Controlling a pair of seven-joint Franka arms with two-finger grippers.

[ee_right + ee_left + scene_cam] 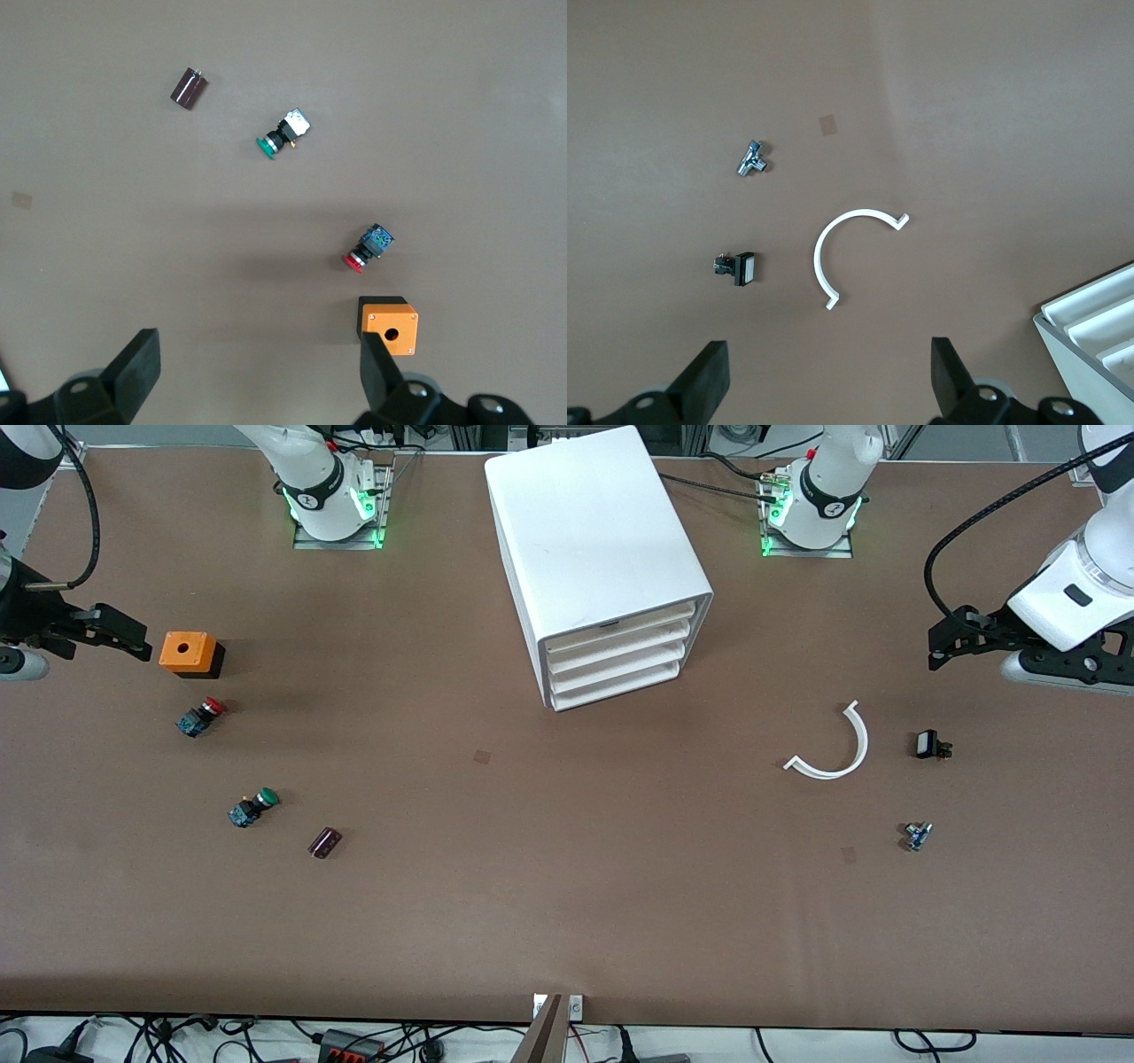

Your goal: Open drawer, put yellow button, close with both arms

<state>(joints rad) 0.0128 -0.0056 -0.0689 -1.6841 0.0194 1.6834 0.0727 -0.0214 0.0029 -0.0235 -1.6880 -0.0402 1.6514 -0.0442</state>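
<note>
While hanging in the air over the table well off from the cabinet (pixel 594 531) toward the right arm's end, spread wide and gripping nothing: right gripper (pixel 124 633), with that arm waiting. Same for the left gripper (pixel 952 638), out toward the left arm's end from the cabinet, fingers wide apart and empty, arm idle.

Drawer (pixel 620 624): uppermost of four in the cabinet's front, pushed in flush with the three below.

Toward the right arm's end from the cabinet, under the right gripper: an orange box (pixel 183 652) with a round hole on top; nearer the front camera, a red-capped button (pixel 202 716) lying on its side; nearer still, a green-capped button (pixel 252 807), likewise on its side; a dark cylinder (pixel 324 842) just beside that.

Toward the left arm's end from the cabinet and nearer the camera: a white curved strip (pixel 861 744), a black part with a white face (pixel 928 744) beside it, and a small blue-and-silver part (pixel 918 835) nearest the camera.

Yellow button: cannot be made out in any view.
</note>
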